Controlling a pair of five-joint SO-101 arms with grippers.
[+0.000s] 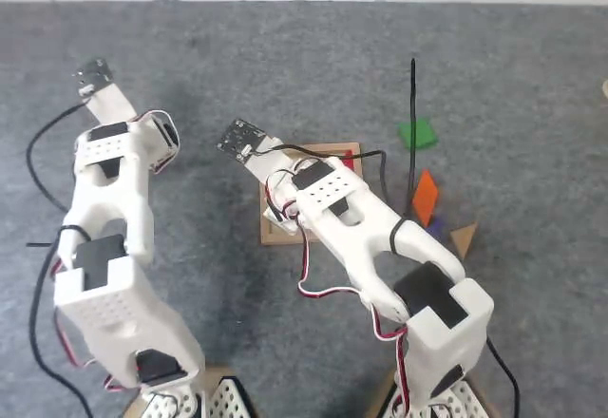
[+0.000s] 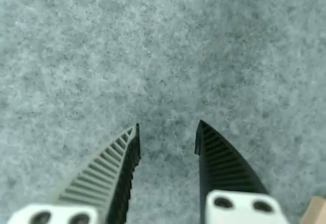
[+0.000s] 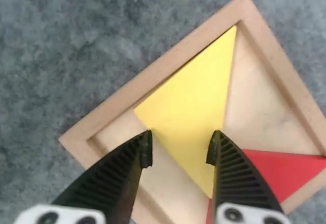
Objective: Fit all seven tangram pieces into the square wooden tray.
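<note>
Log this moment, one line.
right gripper open above yellow triangle in tray | red piece in tray | left gripper open above carpet | green piece, orange piece outside

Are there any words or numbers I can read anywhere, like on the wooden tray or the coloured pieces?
No text can be read.
The square wooden tray, the yellow triangle piece and the red piece are plain.
The small dark circuit board on an arm's wrist may carry tiny marks, but they are too small to read.
</note>
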